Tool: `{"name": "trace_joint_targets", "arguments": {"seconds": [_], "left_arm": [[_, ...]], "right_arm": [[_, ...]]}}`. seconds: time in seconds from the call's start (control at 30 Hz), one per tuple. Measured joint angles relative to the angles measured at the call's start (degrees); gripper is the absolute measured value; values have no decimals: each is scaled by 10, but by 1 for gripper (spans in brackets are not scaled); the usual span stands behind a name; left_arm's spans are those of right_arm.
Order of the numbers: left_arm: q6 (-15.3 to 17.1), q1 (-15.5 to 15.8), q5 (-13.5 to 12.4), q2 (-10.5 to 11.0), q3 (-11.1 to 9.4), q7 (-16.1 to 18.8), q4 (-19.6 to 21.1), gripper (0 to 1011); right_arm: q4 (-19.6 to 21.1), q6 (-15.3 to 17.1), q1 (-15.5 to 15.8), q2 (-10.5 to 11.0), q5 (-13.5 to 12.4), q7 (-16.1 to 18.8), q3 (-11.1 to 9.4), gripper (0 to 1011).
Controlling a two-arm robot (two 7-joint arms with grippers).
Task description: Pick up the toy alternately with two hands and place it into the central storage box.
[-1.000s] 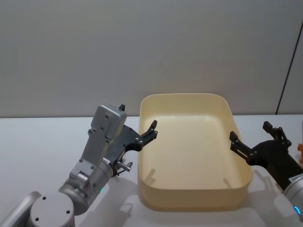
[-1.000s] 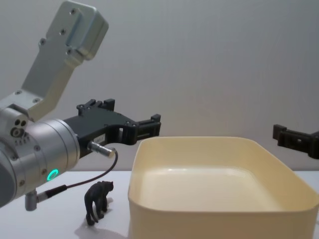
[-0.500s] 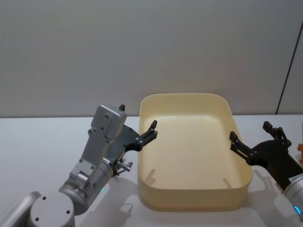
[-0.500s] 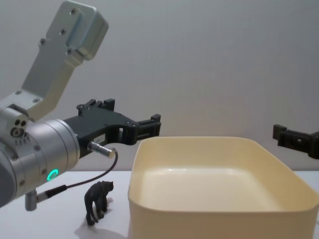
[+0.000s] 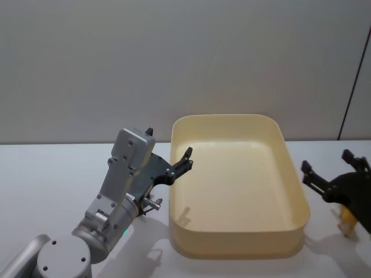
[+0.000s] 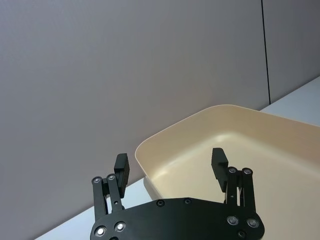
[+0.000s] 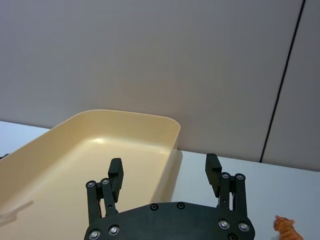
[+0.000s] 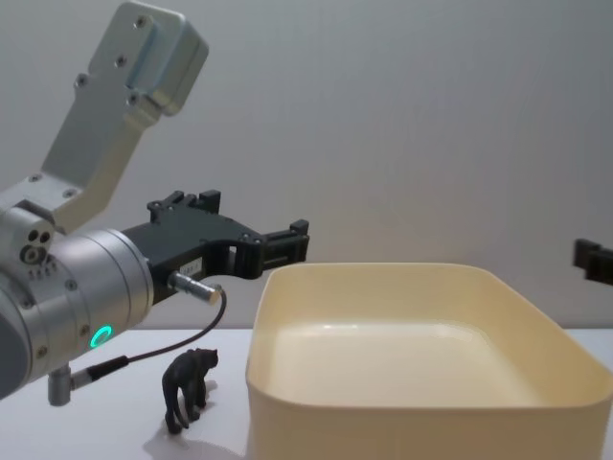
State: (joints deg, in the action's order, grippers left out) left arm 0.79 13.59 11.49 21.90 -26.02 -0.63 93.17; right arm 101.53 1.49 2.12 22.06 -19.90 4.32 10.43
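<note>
The cream storage box [image 5: 223,118] stands in the middle of the white table with nothing inside. A black toy animal [image 8: 189,388] stands on the table left of the box, below my left arm. My left gripper [image 5: 168,143] hovers open and empty at the box's left rim; its wrist view has the gripper [image 6: 170,160] facing the box [image 6: 260,150]. My right gripper [image 5: 326,160] is open and empty just right of the box. An orange toy animal [image 5: 346,220] lies on the table beneath it, also at the corner past the right gripper [image 7: 164,165].
A plain grey wall rises behind the table. A dark vertical seam [image 5: 353,75] runs down the wall at the far right. White tabletop [image 5: 52,179] stretches left of the box.
My right gripper has drawn back to the right, off the box's right rim, uncovering the orange toy beneath it. The left arm and black toy have not moved.
</note>
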Motion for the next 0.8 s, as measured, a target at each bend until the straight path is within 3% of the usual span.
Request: {"name": "trace_joint_targets", "arguments": {"seconds": [0.5,0.8], "left_arm": [[0,0,0,0,0,0,0,1001],[0,0,0,0,0,0,0,1001]], "right_arm": [[46,14,66,55,-49,-26,-45,1001],[59,37,96,70,-62,-47,-59,1001]]}}
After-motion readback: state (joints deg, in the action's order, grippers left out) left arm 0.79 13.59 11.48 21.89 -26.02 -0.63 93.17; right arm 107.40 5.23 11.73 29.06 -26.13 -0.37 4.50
